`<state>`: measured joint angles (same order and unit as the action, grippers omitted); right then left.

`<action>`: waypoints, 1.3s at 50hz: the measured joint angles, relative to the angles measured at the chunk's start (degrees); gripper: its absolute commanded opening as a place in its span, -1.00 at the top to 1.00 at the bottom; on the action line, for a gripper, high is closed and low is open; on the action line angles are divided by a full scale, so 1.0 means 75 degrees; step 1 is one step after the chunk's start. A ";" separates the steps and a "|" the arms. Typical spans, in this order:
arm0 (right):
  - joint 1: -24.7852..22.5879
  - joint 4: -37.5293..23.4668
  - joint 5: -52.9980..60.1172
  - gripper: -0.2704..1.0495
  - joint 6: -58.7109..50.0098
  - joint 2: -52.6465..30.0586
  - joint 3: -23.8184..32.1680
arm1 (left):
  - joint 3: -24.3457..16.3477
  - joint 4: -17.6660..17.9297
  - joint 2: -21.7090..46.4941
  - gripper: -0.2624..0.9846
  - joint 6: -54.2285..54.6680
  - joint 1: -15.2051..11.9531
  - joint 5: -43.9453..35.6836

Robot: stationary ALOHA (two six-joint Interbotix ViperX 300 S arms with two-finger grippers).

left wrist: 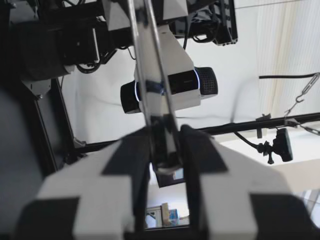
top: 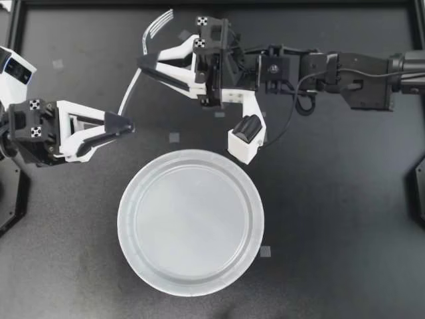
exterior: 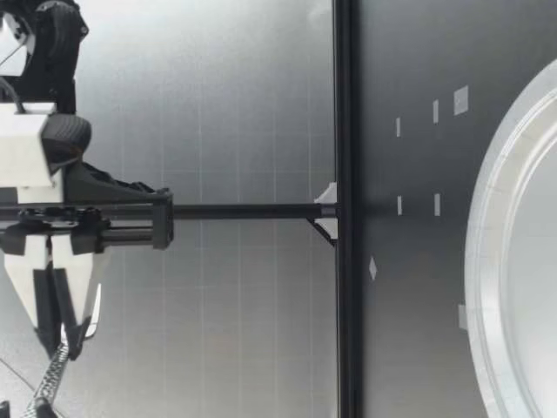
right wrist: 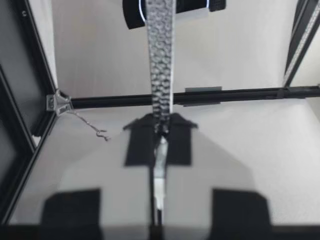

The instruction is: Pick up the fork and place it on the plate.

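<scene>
Currently fork (top: 156,24) held in air above bench (top: 332,199), beyond plate's far rim, tines toward bench's far edge. Right claw (top: 141,62) pinching fork just below tines. Left claw (top: 128,124) pinching handle's lower end. In right wrist view, dimpled handle runs straight ahead from between pressed fingers. Plate (top: 127,219) flat on bench, nearer than both claws, apart from fork.
</scene>
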<state>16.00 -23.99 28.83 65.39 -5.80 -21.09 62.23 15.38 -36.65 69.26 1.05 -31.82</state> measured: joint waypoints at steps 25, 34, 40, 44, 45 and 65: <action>0.0000 0.0633 0.1371 -0.50 -0.0047 0.0059 -0.0293 | 0.0363 0.0000 -0.0352 0.48 -0.0340 0.0000 0.0012; -0.0023 0.1125 0.1395 -0.50 -0.0316 0.0375 -0.0551 | 0.0715 -0.0059 -0.0773 0.48 -0.1207 0.0012 0.1781; -0.0199 0.2215 0.1406 -0.50 -0.0750 0.0926 -0.0938 | 0.0609 -0.0457 -0.1125 0.48 -0.2039 0.0012 0.4160; -0.0223 0.2906 0.1395 -0.50 -0.0949 0.1148 -0.1371 | 0.0387 -0.0727 -0.1266 0.48 -0.2660 0.0023 0.5484; -0.0223 0.2906 0.1395 -0.50 -0.0949 0.1148 -0.1371 | 0.0164 -0.0891 -0.1383 0.48 -0.3246 0.0023 0.6668; -0.0246 0.4254 0.1418 -0.50 -0.1945 0.1898 -0.2543 | 0.1125 -0.1055 -0.0902 0.48 -0.5484 0.0539 0.7184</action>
<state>14.15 7.91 39.46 50.80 8.44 -40.17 70.66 7.47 -43.42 28.13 5.10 22.06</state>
